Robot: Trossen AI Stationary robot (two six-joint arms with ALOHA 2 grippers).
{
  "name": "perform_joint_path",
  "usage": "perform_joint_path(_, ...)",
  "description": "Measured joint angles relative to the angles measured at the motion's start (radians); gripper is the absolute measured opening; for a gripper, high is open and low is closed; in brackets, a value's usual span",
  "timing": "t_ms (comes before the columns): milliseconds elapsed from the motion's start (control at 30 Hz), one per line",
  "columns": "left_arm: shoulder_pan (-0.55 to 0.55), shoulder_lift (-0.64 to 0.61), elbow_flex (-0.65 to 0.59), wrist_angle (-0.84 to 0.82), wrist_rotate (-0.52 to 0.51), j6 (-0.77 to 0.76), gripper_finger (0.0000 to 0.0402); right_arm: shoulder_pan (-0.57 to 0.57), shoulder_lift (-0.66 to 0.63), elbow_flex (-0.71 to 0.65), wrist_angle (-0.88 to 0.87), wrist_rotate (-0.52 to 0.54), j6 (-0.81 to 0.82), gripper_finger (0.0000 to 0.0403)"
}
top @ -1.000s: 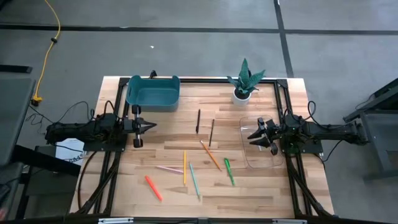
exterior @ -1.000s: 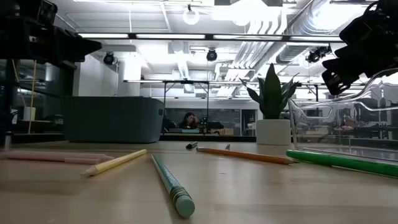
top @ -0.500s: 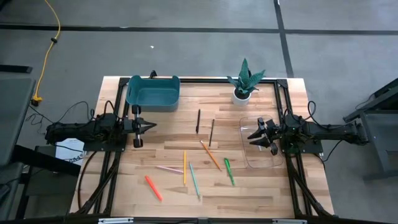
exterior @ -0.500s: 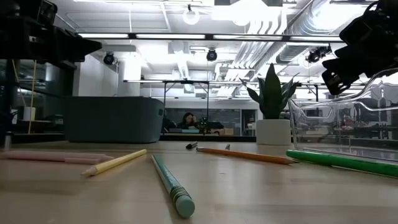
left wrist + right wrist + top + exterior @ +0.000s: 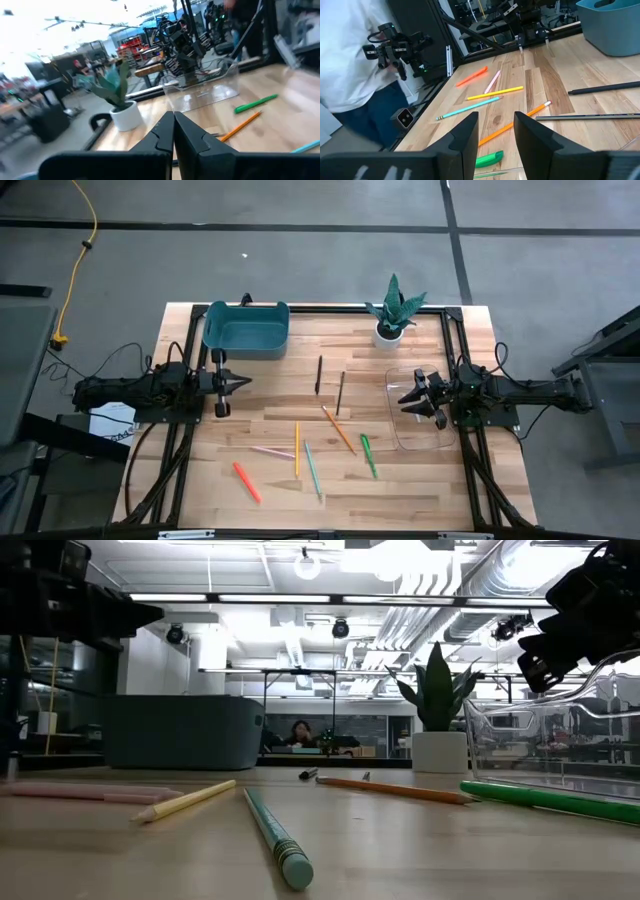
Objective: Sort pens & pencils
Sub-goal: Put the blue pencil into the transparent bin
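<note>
Sorting looks not yet begun: all the slim pencils (image 5: 338,428) and thicker pens (image 5: 246,481) lie loose mid-table, none in the teal plastic bin (image 5: 246,328) or clear tray (image 5: 424,438). Left gripper (image 5: 243,382) waits clenched, empty; right gripper (image 5: 406,400) hovers with fingers released over the tray.
</note>
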Motion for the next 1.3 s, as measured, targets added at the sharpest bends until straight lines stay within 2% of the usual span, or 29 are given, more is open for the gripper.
perform_joint_path(133,0.0,0.0,0.0,0.0,-0.019,0.138,0.0001,0.0,0.0,0.0,0.0,0.0,0.0,0.0114)
perform_joint_path(433,0.0,0.0,0.0,0.0,-0.019,0.146,0.0001,0.0,0.0,0.0,0.0,0.0,0.0,0.0114)
perform_joint_path(500,0.0,0.0,0.0,0.003,-0.011,0.068,0.0001,0.0,0.0,0.0,0.0,0.0,0.0,0.0114)
perform_joint_path(700,0.0,0.0,0.0,0.067,0.023,-0.403,0.0001,-0.001,0.0,0.0,0.01,0.0,0.012,0.0114)
perform_joint_path(800,0.0,0.0,0.0,0.119,0.023,-0.602,0.0001,-0.001,0.0,0.0,0.029,0.0,0.106,0.0114)
perform_joint_path(1033,0.0,0.0,0.0,0.225,0.018,-0.716,0.0001,-0.001,0.0,0.0,0.119,0.01,0.502,0.0114)
perform_joint_path(1100,0.0,0.0,0.0,0.268,0.001,-0.719,0.0001,-0.001,0.0,0.0,0.151,0.083,0.58,0.0114)
perform_joint_path(1233,0.0,0.0,0.0,0.366,-0.056,-0.722,0.0001,-0.001,0.0,0.0,0.226,0.32,0.825,0.0114)
perform_joint_path(1300,0.0,0.0,0.0,0.425,-0.09,-0.723,0.0001,-0.001,0.0,0.0,0.248,0.452,0.858,0.0114)
